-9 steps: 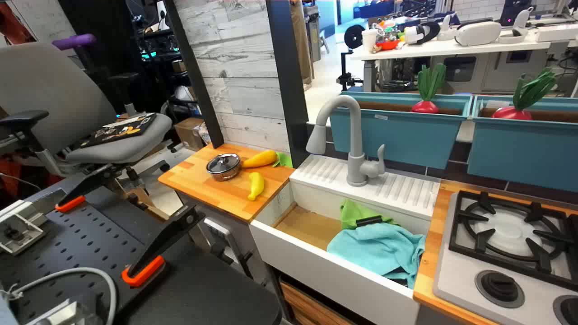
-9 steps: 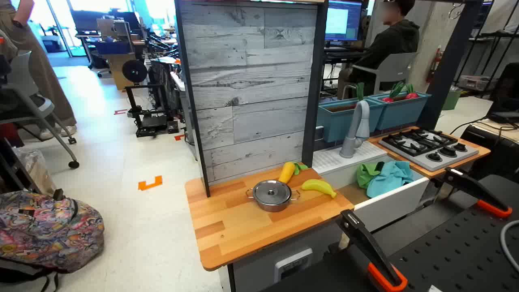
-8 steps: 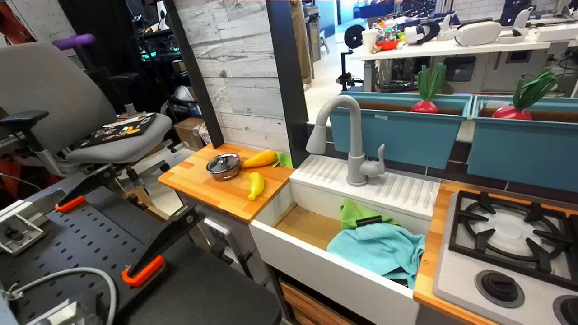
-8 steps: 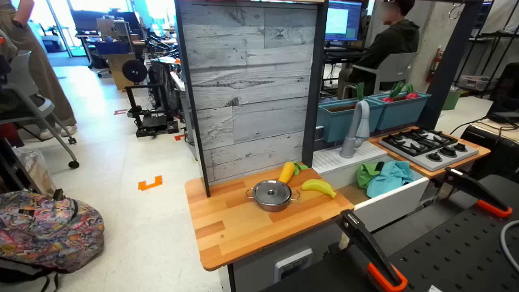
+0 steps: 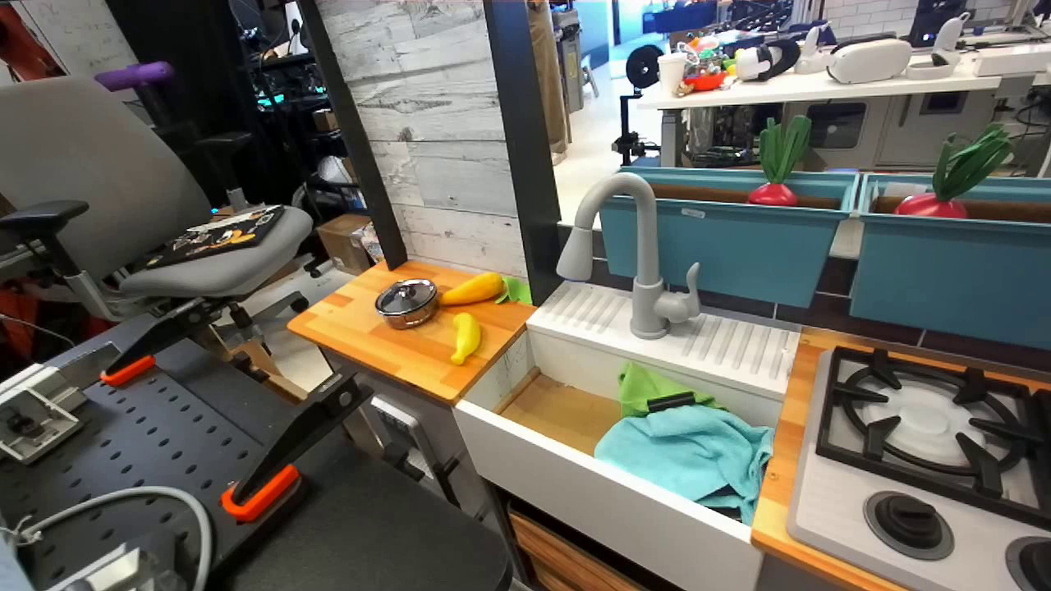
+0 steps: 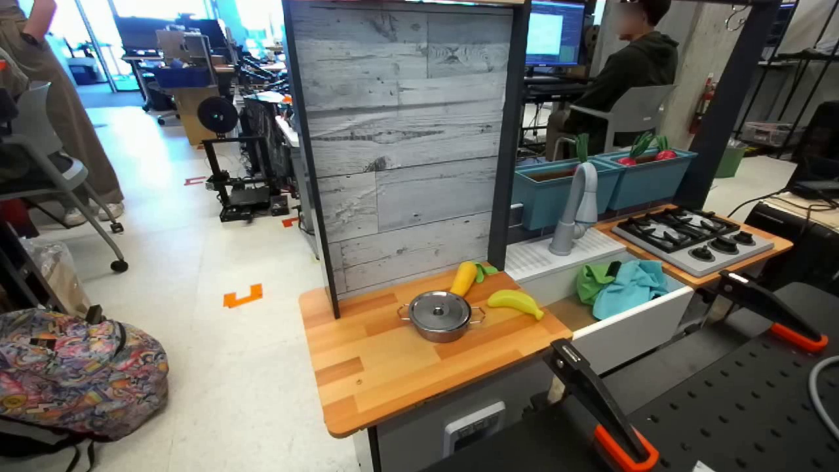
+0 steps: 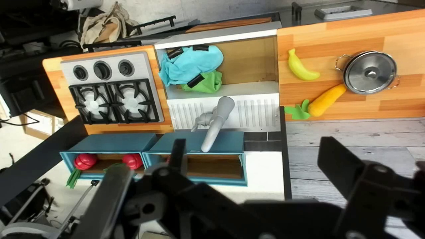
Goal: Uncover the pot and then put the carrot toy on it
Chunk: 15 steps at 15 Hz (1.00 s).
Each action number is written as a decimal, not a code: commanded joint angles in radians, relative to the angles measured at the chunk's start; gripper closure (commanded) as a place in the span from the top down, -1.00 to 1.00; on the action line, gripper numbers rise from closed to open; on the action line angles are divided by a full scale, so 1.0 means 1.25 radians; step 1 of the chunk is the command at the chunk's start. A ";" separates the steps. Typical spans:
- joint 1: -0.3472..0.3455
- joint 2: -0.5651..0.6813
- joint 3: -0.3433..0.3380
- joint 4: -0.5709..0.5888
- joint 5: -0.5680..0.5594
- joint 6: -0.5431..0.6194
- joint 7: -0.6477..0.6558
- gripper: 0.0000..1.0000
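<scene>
Light wood counter (image 6: 383, 360) spans the left of a play kitchen; to its right, in both exterior views, come a white sink basin (image 5: 608, 509) and then a stove (image 5: 825, 484). A grey wood-grain panel (image 6: 403, 151) stands at the counter's far edge.

The pot (image 6: 440, 334), small and silvery, sits upright on the counter with its lid (image 6: 432, 314) on, a little knob (image 7: 371, 73) at the lid's centre. The carrot toy (image 7: 327, 100), yellow-orange with green leaves, lies beyond the pot and to the right, its narrow tip at the pot's side; whether they touch is hard to tell. A yellow banana toy (image 6: 516, 301) lies right of the pot, towards the sink.

The gripper (image 7: 255, 146) shows only in the wrist view: fingers spread wide, nothing between them, well apart from the pot. Neither step of the task looks begun.

The knob is small and looks slick, so an off-centre grip could slip; closing too low could catch the rim and drag the pot, shoving the carrot whose tip lies so near. Set down to the right, the lid might knock the banana into the sink. Later, the panel close behind the carrot could block a finger, and the rounded carrot may roll or turn if pinched near its tip.
</scene>
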 commanded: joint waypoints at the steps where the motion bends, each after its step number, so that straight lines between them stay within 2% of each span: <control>1: 0.016 0.000 -0.014 0.002 -0.005 -0.004 0.004 1.00; 4: 0.020 0.040 -0.019 -0.019 -0.003 0.072 0.005 1.00; 9: 0.039 0.176 -0.024 -0.071 0.032 0.303 -0.005 1.00; 11: 0.054 0.254 -0.029 -0.086 0.072 0.414 -0.024 1.00; 13: 0.073 0.342 -0.027 -0.089 0.154 0.519 -0.080 1.00; 15: 0.080 0.437 0.002 -0.077 0.272 0.602 -0.167 1.00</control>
